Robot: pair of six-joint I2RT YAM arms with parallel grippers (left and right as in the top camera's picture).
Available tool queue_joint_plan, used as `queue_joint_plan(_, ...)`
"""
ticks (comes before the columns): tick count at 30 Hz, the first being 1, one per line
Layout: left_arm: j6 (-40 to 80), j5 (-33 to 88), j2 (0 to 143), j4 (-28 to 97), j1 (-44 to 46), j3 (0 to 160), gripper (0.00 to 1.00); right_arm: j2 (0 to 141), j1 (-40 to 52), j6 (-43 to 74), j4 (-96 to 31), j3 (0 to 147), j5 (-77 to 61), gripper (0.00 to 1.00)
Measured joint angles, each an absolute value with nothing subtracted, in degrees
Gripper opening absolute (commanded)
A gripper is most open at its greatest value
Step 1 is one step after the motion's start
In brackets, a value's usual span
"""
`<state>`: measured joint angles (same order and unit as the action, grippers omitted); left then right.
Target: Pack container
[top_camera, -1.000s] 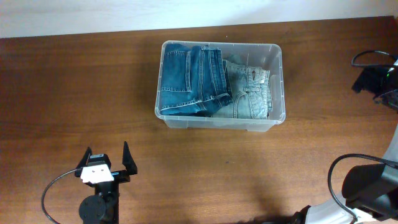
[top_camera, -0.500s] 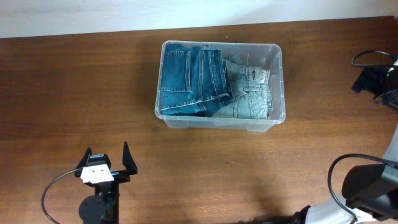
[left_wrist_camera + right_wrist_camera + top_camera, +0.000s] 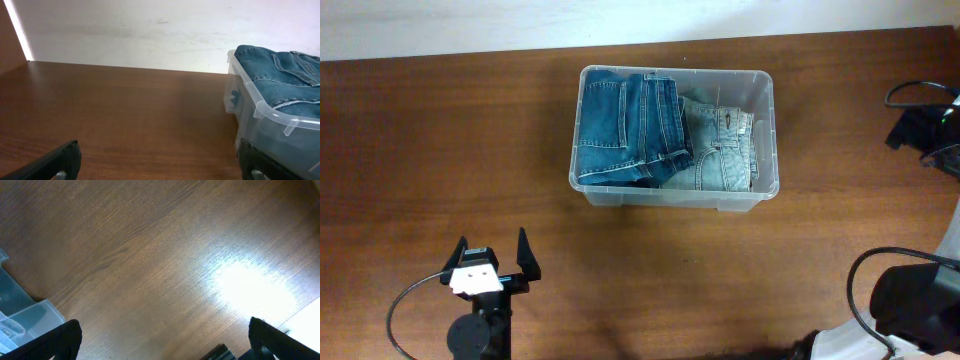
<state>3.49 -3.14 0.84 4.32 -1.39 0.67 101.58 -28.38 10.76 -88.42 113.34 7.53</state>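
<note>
The container [image 3: 670, 199] sits upper centre on the table [image 3: 440, 150], holding folded jeans [image 3: 625, 130]. The left gripper [image 3: 492, 256], lower left, gapes wide, empty. The right gripper [image 3: 165, 347] is likewise spread, grasping nothing.

One container [image 3: 772, 120] on the counter [image 3: 440, 150]. Two folded pairs of jeans inside: one dark pair [image 3: 625, 125], one pale pair [image 3: 720, 150].

Nothing visibly changed: the container [image 3: 766, 100] and left tool [image 3: 492, 242] sit as before.
</note>
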Motion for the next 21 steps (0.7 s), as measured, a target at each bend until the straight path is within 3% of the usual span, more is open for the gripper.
queue_joint_plan(7,3.46,-3.14,0.84,4.34,-1.39,0.67,0.99,100.90,-24.62,10.74,-88.38,113.32,7.51,0.99)
queue_joint_plan(21,3.49,-3.14,0.84,4.34,-1.39,0.67,0.99,73.78,-23.07,10.76,-88.42,113.23,7.53,0.98)
